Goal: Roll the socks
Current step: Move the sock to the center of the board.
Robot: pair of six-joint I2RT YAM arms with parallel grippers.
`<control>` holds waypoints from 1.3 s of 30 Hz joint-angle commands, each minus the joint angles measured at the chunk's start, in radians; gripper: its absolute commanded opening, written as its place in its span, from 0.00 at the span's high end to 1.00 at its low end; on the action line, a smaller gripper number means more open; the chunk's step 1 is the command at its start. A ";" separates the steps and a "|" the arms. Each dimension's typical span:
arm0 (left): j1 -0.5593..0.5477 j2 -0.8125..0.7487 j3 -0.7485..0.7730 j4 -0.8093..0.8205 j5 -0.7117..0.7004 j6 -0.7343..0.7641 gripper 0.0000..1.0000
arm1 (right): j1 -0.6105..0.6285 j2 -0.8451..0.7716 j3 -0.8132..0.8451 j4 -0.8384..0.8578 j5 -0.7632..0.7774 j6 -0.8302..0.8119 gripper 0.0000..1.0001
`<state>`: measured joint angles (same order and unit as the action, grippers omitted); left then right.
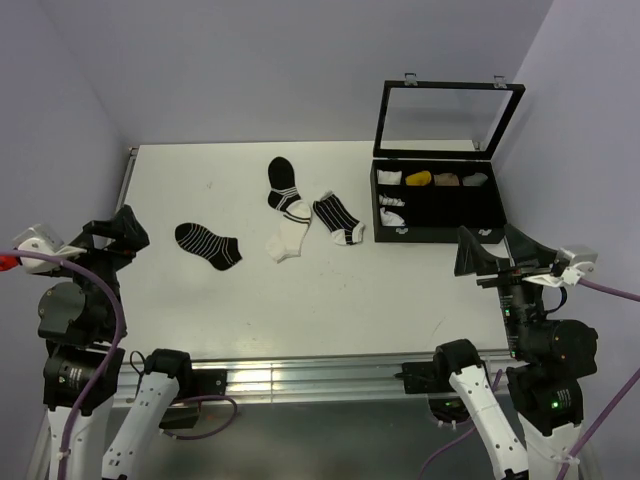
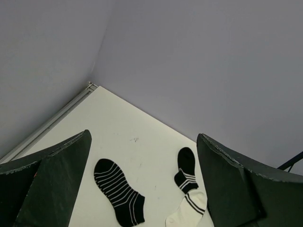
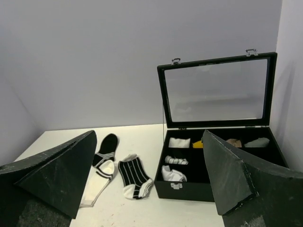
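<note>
The mostly white sock with a black-striped cuff (image 1: 288, 237) lies mid-table, and its cuff touches a black sock with white bands. It also shows in the left wrist view (image 2: 187, 215) and the right wrist view (image 3: 97, 182). The black sock with white stripes and a white toe (image 1: 338, 218) lies just right of it and shows in the right wrist view (image 3: 134, 176). My left gripper (image 1: 115, 235) (image 2: 143, 137) is open and empty at the table's left edge. My right gripper (image 1: 495, 255) (image 3: 149, 135) is open and empty near the box's front right.
An all-black sock with thin white stripes (image 1: 208, 246) (image 2: 117, 191) lies to the left. A black sock with white bands (image 1: 282, 183) (image 2: 186, 169) (image 3: 108, 146) lies behind the white one. An open black compartment box (image 1: 440, 237) (image 3: 189, 191) holding rolled socks stands at the right, lid (image 1: 445, 120) raised.
</note>
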<state>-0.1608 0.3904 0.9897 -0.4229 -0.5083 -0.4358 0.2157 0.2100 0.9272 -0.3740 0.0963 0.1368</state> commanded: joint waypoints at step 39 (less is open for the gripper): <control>-0.017 0.370 -0.209 0.090 0.364 -0.087 0.01 | 0.392 1.279 0.255 0.182 -0.170 -0.035 0.05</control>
<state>-0.1745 0.7589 0.7757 -0.3656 -0.1368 -0.5358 0.5655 1.4075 1.1004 -0.2726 -0.0792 0.1768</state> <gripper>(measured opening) 0.995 0.964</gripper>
